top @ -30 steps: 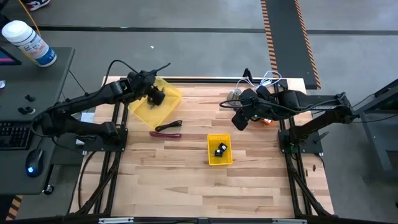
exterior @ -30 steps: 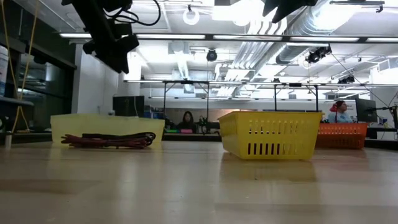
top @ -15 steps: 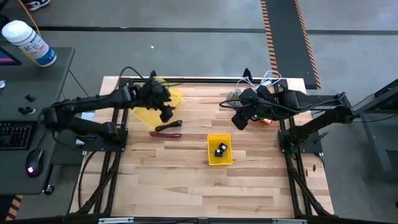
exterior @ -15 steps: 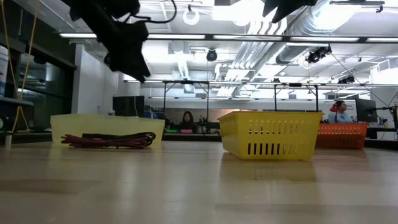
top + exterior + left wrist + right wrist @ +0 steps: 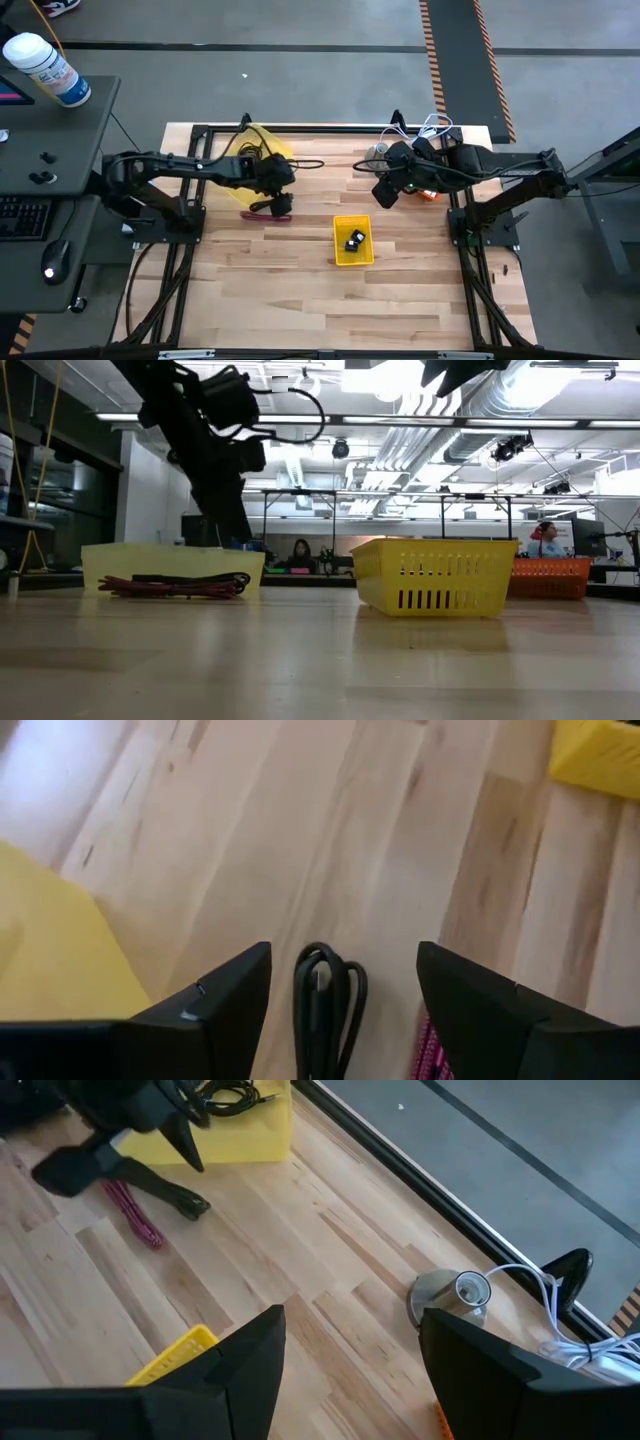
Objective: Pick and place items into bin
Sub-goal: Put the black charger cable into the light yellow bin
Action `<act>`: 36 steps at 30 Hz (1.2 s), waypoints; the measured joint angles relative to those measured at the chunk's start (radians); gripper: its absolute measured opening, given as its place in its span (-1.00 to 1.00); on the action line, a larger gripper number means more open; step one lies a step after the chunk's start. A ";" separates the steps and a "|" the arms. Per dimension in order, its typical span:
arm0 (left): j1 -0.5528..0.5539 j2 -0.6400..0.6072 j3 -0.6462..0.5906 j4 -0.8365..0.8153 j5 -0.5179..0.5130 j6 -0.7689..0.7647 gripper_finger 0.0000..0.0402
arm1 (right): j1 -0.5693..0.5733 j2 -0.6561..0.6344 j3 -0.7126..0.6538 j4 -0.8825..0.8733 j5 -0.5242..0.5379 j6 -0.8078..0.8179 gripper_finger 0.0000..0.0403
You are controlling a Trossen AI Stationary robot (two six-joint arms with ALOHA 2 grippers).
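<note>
Two bundled cables, one black and one dark red, lie flat on the wood table near the large yellow bin (image 5: 248, 165). In the left wrist view the black looped cable (image 5: 325, 1000) and the red cable (image 5: 430, 1050) show. My left gripper (image 5: 281, 199) is open and hangs above the black cable, with the black loop showing between its fingers (image 5: 342, 955). A coiled black cable (image 5: 225, 1095) lies in the large bin. Two tiny black blocks (image 5: 354, 240) sit in the small yellow basket (image 5: 352, 258). My right gripper (image 5: 384, 192) is open and empty, high over the table's far right. The white packets are out of view.
A grey metal cone-shaped object (image 5: 378, 152) stands at the far edge, with white cords (image 5: 432, 128) behind it. An orange thing (image 5: 430, 195) lies under the right arm. The near half of the table is bare wood. People sit in the room beyond the table (image 5: 300, 552).
My left gripper has moved from above the large yellow bin toward the table's right and near edges, and down. It now hangs over the black and red cables. The right arm has kept still.
</note>
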 joint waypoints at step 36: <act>0.000 0.222 0.086 -0.008 0.130 0.114 -0.81 | 0.000 0.000 0.000 0.004 0.016 -0.003 0.09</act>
